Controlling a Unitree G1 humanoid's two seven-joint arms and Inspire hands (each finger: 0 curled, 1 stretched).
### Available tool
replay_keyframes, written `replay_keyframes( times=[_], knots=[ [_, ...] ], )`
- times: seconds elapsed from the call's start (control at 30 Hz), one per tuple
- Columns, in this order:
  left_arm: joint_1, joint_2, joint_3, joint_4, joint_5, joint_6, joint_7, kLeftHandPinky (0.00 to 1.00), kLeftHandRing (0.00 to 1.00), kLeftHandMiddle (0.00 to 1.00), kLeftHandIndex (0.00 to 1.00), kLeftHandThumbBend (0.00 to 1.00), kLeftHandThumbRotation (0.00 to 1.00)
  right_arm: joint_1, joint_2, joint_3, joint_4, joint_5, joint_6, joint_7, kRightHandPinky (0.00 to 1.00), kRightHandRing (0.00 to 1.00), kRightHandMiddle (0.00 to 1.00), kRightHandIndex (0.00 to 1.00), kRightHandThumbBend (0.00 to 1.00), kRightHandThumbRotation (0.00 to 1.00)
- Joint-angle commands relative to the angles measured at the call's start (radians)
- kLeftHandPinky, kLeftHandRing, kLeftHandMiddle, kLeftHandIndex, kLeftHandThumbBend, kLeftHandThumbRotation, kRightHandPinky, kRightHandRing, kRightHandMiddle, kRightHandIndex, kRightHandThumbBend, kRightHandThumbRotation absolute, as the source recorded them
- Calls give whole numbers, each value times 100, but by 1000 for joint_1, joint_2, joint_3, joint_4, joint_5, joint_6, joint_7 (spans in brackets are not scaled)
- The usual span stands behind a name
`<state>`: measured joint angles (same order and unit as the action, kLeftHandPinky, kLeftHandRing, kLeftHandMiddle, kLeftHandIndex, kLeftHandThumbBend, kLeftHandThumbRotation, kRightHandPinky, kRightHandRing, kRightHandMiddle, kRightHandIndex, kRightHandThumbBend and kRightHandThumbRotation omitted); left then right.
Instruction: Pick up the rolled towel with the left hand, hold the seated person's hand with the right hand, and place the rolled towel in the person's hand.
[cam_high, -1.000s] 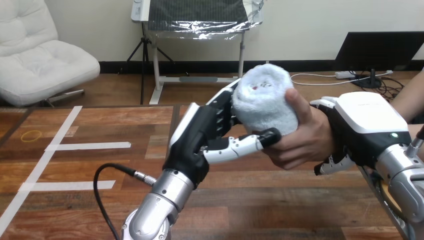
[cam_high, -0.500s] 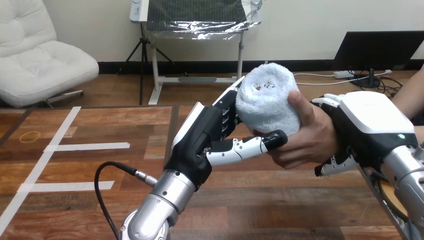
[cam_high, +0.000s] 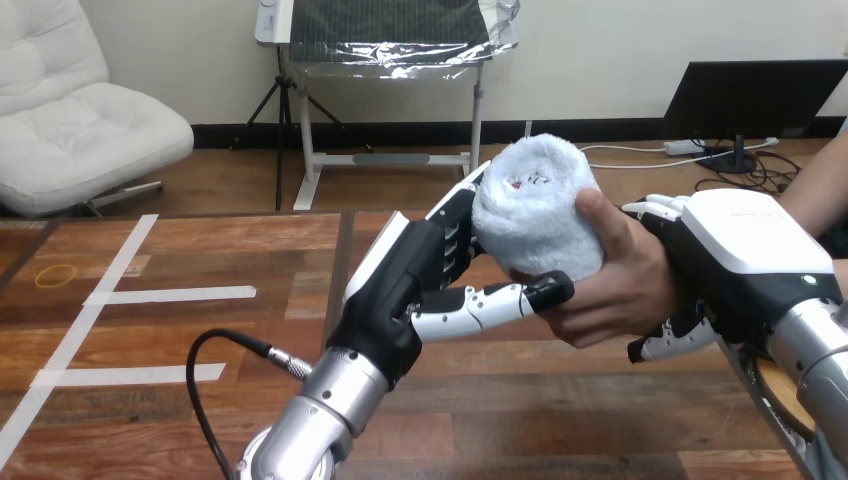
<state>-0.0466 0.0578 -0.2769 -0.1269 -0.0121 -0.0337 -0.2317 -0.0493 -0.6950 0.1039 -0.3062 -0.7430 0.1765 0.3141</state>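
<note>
The rolled towel (cam_high: 535, 215), white and fluffy, stands upright above the table's middle. The person's hand (cam_high: 615, 285) comes in from the right and is wrapped round the towel's right side, thumb up against it. My left hand (cam_high: 400, 280) is on the towel's left side. Its fingers (cam_high: 455, 235) lie against the roll and its thumb (cam_high: 500, 302) reaches under it, touching the person's fingers. My right hand (cam_high: 745, 250) covers the person's wrist from the right, with its fingers (cam_high: 665, 340) curled underneath it.
The wooden table (cam_high: 180, 330) has white tape lines (cam_high: 170, 294) on its left part. A yellow rubber band (cam_high: 55, 275) lies near the left edge. The person's forearm (cam_high: 822, 185) runs off at the upper right.
The whole picture has shifted slightly, so the camera moved. Both of my hands and the person's hand keep the same hold on towel and wrist. My left thumb sits slightly further right.
</note>
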Motion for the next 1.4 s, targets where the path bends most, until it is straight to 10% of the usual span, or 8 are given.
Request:
replay_keyframes(
  times=[0.0,1.37],
  knots=[
    [-13,-9,-11,-61,6,-51,-9,84,92,93,93,79,34,-16,17,-47,-78,18,7,3,84,92,92,86,86,0],
    [74,7,55,-86,28,-133,42,85,87,88,91,74,36,90,26,-117,-213,-2,75,24,79,89,89,83,87,0]
  ],
)
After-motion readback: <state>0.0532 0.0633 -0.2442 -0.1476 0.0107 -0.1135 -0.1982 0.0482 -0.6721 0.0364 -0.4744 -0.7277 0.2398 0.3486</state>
